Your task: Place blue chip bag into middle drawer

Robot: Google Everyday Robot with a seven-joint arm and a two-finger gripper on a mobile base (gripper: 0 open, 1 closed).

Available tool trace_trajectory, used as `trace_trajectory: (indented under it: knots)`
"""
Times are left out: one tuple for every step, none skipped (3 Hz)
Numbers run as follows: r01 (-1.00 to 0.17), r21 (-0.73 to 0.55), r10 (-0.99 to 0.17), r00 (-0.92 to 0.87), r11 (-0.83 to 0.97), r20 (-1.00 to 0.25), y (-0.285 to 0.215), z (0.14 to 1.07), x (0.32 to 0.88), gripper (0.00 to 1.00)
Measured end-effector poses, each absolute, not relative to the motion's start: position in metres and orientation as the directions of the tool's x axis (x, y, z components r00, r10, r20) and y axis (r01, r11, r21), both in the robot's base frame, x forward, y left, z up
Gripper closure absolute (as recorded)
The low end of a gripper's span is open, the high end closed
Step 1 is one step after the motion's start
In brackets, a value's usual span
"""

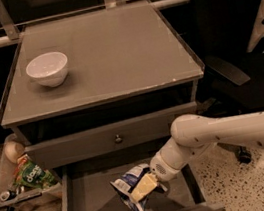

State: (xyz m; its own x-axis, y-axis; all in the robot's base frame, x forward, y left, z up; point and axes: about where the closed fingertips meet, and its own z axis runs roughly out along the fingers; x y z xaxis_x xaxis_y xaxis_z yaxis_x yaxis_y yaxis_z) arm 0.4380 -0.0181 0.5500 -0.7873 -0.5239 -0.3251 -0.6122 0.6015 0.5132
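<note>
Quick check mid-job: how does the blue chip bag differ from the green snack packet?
Colour: the blue chip bag is dark blue and white; the green snack packet is green. Place: the bag is over the open middle drawer; the packet lies in a tray left of the cabinet. State: the gripper, low over the drawer, is shut on the bag; nothing holds the packet. Both are small snack packs.

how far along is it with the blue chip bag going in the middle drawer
Done: the middle drawer is pulled open and the blue chip bag is down inside it, over its floor. Under way: the hand grips the bag, which is tilted rather than lying flat. Left: let go and pull the arm out.
</note>
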Motion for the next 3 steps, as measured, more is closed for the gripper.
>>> trace_trajectory:
  knots:
    - [-0.584, 0.519, -0.437, -0.812, 0.624, -0.388, -0.006, 0.524, 0.461, 1.00]
    - [-0.551, 0.526, -0.374, -0.832, 0.648, -0.410, 0.001, 0.500, 0.480, 1.00]
    - [-0.507, 0.554, -0.326, -0.858, 0.661, -0.396, 0.012, 0.470, 0.487, 1.00]
